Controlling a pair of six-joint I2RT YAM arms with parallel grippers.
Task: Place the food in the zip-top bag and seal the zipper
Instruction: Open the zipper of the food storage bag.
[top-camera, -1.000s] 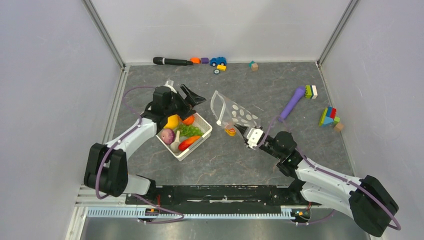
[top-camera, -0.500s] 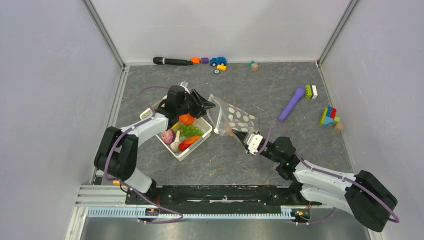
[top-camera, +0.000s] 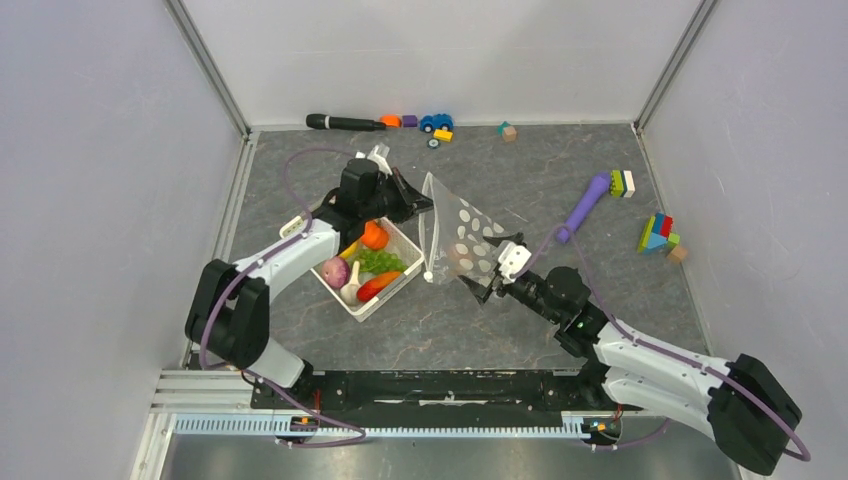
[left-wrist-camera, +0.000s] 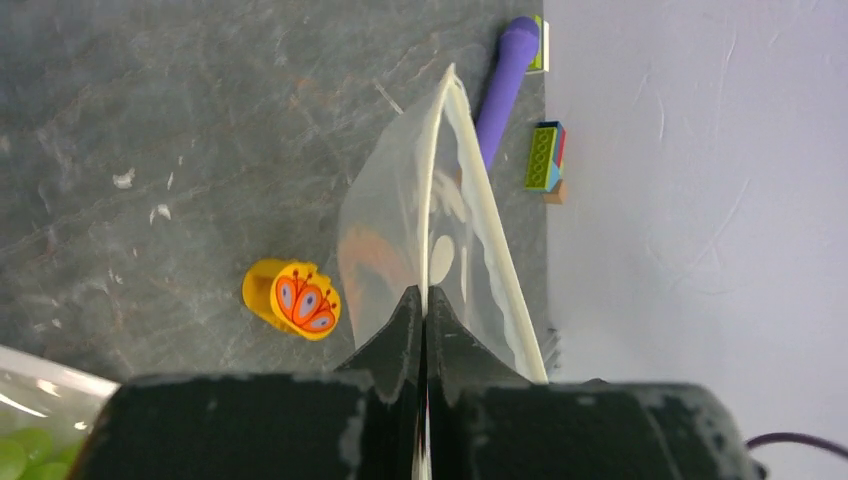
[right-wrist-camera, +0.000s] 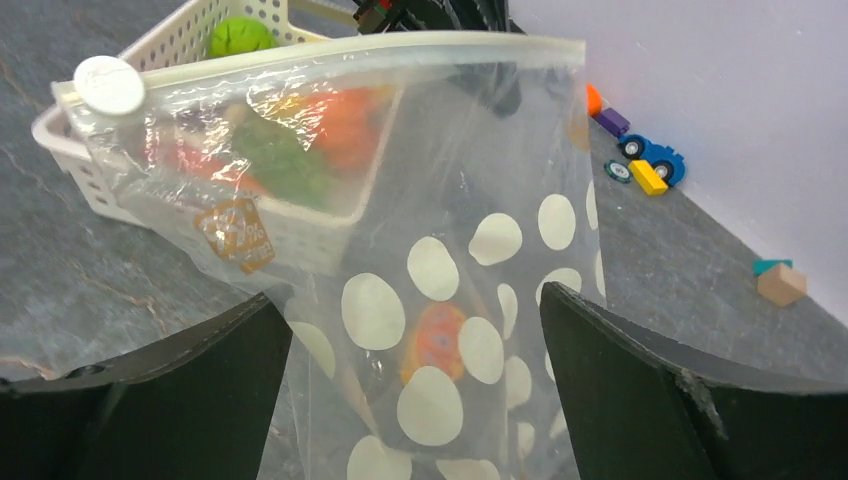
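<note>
Grey stone-patterned worktop, white walls on three sides; bare stretch between centre and far edge. Mid-worktop: zip-top bag, upright, zipper rim clamped in left gripper. Right gripper: spread wide, astride the bag's lower end. Left of centre: food in white basket. Right edge: microphone, blocks.

**Tabletop stock, overhead count**

One zip-top bag, dotted, raised at centre. The left gripper is closed on its far left corner, and the right gripper is at its near right end. One white basket just to the left, holding orange, purple onion, green grapes and red chili. Purple microphone and blocks on the right.
</note>
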